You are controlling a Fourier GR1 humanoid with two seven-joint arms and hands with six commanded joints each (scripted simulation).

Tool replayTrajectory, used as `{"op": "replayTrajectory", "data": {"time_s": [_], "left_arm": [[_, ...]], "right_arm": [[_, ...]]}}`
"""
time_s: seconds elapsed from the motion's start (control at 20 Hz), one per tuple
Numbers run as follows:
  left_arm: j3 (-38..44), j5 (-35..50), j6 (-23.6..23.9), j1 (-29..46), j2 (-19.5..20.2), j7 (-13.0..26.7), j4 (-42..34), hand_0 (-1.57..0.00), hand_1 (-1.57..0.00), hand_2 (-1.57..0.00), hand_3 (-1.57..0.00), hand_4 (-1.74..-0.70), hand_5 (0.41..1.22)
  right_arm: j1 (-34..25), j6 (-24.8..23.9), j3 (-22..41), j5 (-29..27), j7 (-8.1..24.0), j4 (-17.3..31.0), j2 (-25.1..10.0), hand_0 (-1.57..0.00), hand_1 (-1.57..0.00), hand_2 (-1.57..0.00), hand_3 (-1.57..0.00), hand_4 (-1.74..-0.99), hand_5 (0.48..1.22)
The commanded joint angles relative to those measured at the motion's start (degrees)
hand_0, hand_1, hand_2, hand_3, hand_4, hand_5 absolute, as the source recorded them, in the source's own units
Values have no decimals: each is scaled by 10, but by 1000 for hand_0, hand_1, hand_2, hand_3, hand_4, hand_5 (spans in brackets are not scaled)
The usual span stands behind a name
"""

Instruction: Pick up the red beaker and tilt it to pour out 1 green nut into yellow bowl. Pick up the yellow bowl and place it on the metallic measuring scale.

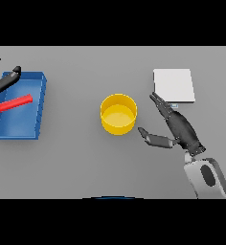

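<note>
The yellow bowl stands upright in the middle of the table. Nothing lies inside it. My right hand is just to its right, open, fingers straight and pointing toward the far left, thumb stretched toward the bowl, a small gap between them. The metallic scale, a pale square plate, lies beyond the right hand. A red cylinder, the beaker, lies on its side in the blue tray at the left. My left hand hovers over the tray's far left corner, fingers relaxed and open.
The blue tray's raised walls surround the red beaker. Grey tabletop extends in front of the bowl and between the tray and the bowl.
</note>
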Motion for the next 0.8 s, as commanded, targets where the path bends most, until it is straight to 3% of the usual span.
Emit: {"op": "replayTrajectory", "data": {"time_s": [0.0,0.2,0.35,0.75], "left_arm": [[-2,1,-1,3,-1,4,-8,-13,-11,-11,-11,-800,673],[-5,2,3,11,-8,15,-17,-5,-4,-4,-4,-809,688],[1,8,-5,17,-1,14,-18,-2,-2,-1,-2,-811,689],[3,8,-9,9,1,10,-11,1,1,1,1,-808,696]], "right_arm": [[-19,9,10,22,7,9,-14,1,1,1,1,-1128,637],[-106,50,70,111,-10,46,-65,1,1,1,1,-1150,630],[-150,76,115,158,-49,69,-88,1,1,1,1,-1162,637],[-269,127,193,217,-94,193,-75,1,1,1,1,-1157,644]]}}
